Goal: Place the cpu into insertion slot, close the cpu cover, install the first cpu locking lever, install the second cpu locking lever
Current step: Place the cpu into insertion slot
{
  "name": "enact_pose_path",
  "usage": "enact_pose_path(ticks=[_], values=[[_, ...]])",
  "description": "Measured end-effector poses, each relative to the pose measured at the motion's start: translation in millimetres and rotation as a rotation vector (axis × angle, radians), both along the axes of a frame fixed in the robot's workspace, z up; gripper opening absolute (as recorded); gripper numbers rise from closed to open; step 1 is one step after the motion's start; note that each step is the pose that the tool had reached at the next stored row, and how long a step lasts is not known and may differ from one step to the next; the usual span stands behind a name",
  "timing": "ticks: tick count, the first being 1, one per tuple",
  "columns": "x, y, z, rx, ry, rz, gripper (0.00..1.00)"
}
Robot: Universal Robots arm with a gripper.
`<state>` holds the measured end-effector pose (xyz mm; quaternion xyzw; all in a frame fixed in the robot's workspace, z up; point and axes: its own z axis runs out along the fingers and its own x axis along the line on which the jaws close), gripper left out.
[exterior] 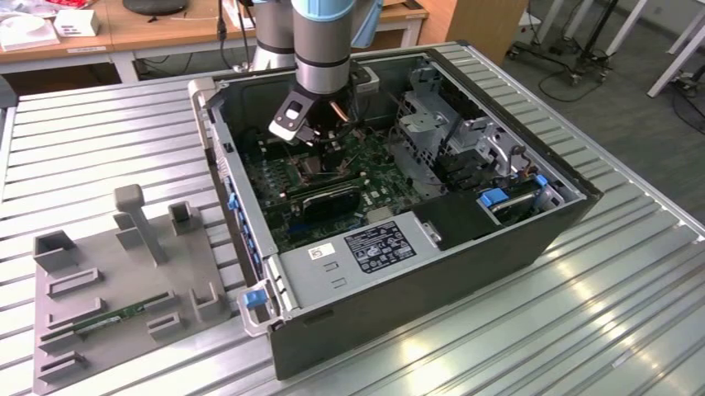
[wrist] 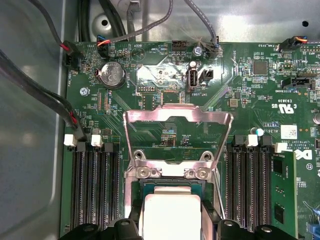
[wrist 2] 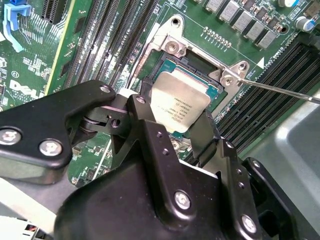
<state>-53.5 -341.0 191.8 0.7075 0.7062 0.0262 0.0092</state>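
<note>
Cpu (wrist 2: 180, 102) pinched at opposite edges by gripper (wrist 2: 176, 114), metal face up, directly beneath tool. Below it insertion slot (wrist 2: 192, 62), mid-motherboard (wrist: 165, 85) between memory slots (wrist: 92, 185); whether seated, cannot tell. Cpu cover (wrist: 145, 116) stands open at slot's edge nearest motherboard's cabled edge.

There is one computer case (exterior: 441, 280), one arm (exterior: 325, 49), one cpu (wrist 2: 180, 102), one socket (wrist 2: 192, 62), one cover (wrist: 177, 112), one round battery (wrist: 112, 75), one grey tray (exterior: 121, 285) and two groups of long black slots (wrist: 95, 190).
</note>
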Motion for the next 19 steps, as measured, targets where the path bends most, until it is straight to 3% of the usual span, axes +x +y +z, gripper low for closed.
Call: enact_pose_path(ticks=[12, 14, 15, 19], values=[[0.0, 0.0, -1.0, 0.0002, -0.0003, 0.000, 0.54], [0.2, 0.2, -1.4, 0.0014, -0.0011, 0.000, 0.55], [0.1, 0.2, -1.3, 0.0010, -0.0007, 0.000, 0.61], [0.0, 0.0, -1.0, 0.0001, 0.0000, 0.000, 0.61]])
